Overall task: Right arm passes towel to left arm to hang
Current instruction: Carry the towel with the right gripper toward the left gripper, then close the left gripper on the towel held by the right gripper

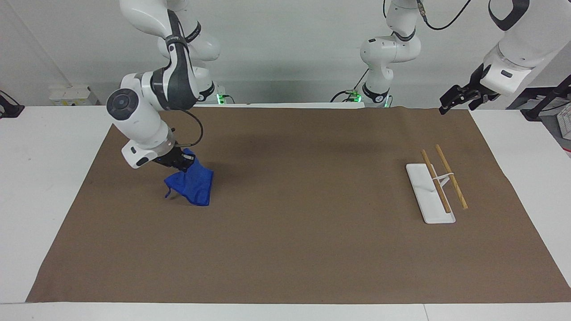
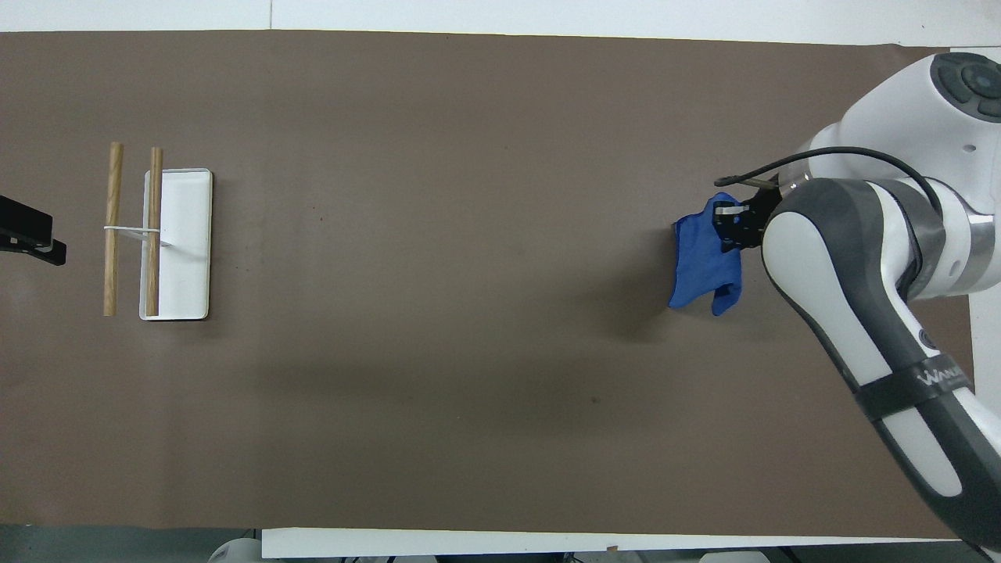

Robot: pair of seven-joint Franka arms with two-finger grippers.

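The blue towel (image 1: 192,183) hangs bunched from my right gripper (image 1: 178,159), which is shut on its upper edge and holds it up over the brown mat at the right arm's end of the table. In the overhead view the towel (image 2: 700,262) droops from the right gripper (image 2: 733,225). My left gripper (image 1: 451,101) waits in the air over the middle of the mat's edge at the left arm's end; only its tip (image 2: 31,238) shows in the overhead view. The white rack (image 1: 429,192) with two wooden rails stands at the left arm's end.
The brown mat (image 1: 294,214) covers most of the white table. The rack's wooden rails (image 2: 133,228) rise above its white base (image 2: 188,242). The left arm's base (image 1: 378,89) stands at the robots' edge of the table.
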